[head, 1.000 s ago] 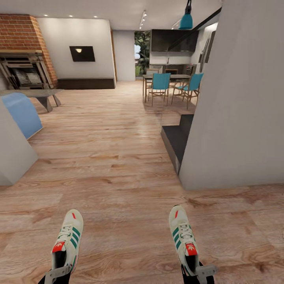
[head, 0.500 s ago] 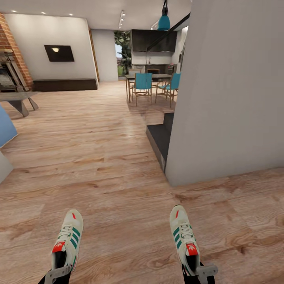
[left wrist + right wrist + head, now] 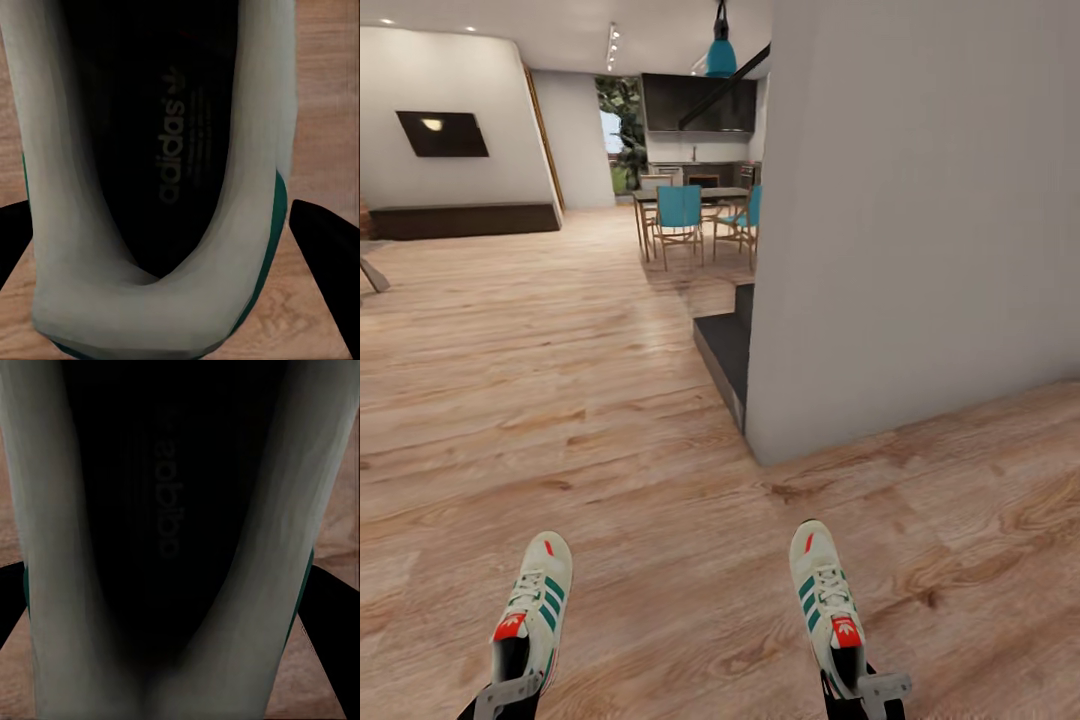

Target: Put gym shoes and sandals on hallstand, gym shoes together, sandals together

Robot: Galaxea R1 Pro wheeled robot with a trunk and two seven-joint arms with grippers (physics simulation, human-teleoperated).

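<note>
Left gripper clamped on the heel of the left gym shoe, near-left in the head view, toe pointing far. Left wrist view looks down into that shoe's dark insole, with the black fingers flanking the white collar on both sides and wood floor past them. Right gripper likewise gripping the heel of the right gym shoe, near-right, toe pointing far. Right wrist view: dark shoe interior, black fingers at either side of the heel.

The two shoes are well apart, side by side, roughly parallel, held over the corridor floor.

Grey wall at right, its corner just far of the right shoe; dark step beside it. Far off: dining table with teal chairs, teal pendant lamp, dark wall panel far-left.
</note>
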